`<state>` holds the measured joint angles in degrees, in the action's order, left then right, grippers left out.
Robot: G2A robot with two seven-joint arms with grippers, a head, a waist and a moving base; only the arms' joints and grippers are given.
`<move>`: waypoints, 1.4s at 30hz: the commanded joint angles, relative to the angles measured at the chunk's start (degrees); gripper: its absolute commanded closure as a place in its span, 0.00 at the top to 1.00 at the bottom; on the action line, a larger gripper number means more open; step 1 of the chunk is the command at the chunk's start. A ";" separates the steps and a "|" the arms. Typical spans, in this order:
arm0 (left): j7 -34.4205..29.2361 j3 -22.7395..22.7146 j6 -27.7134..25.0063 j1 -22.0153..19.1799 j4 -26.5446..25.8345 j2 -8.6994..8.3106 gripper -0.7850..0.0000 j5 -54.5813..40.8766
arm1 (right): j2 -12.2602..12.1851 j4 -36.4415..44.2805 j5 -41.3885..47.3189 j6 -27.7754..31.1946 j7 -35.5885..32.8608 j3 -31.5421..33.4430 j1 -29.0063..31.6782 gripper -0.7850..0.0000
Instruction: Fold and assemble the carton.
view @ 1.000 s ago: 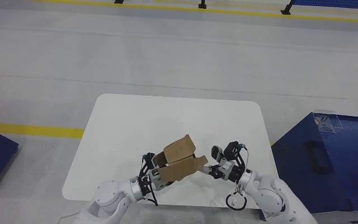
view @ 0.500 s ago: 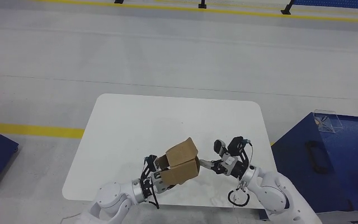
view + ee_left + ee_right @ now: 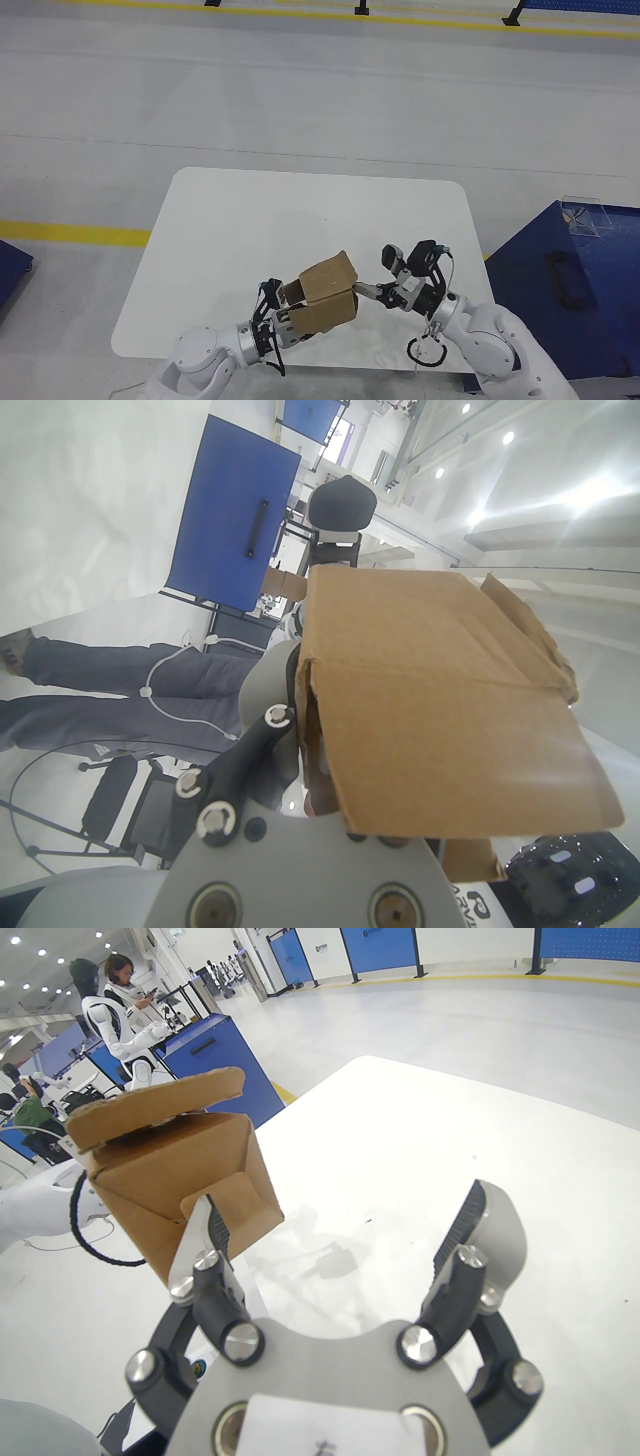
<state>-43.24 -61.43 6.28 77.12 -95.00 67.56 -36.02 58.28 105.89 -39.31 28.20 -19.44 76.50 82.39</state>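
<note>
so, carton [image 3: 325, 292] in left gripper [image 3: 274, 312] (flap [image 3: 240, 1200] against spread right gripper [image 3: 342, 1200])

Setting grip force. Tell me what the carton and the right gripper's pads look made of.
The carton: brown corrugated cardboard, matte; the flap shows fluting along its cut edge. The pads of the right gripper: black, ribbed, matte, probably rubber or soft plastic.

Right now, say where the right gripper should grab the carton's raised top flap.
Grip the top flap at its free edge, coming from the open end of the carton, which faces the open right gripper. The flap juts out unsupported, so the gripper can likely close above and below it.
</note>
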 commanded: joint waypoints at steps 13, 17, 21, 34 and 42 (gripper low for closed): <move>-0.67 -0.92 -0.01 0.16 0.18 -0.16 0.00 -0.62 | 0.42 -0.60 -1.27 -2.12 -2.16 -2.13 -1.59 1.00; -0.76 -1.12 0.11 0.12 0.14 -0.20 0.00 -0.62 | 0.59 -0.90 -2.14 -2.68 -2.36 -2.96 -2.28 1.00; -0.71 -1.10 0.16 0.11 0.06 -0.23 0.00 -0.12 | 0.66 -0.52 -2.11 -2.72 -1.75 -2.80 -2.48 1.00; -0.64 -0.42 0.04 -0.20 0.05 -0.18 0.00 1.00 | 0.71 0.33 -2.05 -2.56 -1.83 -2.07 -2.11 1.00; 0.41 -0.03 0.14 -0.72 -0.02 -0.14 0.00 2.64 | 0.75 0.24 -1.45 -2.49 -2.83 -1.74 -2.62 1.00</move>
<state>-42.87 -61.56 6.37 76.46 -94.99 67.41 -33.66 59.04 106.11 -40.80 25.71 -22.16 74.65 79.81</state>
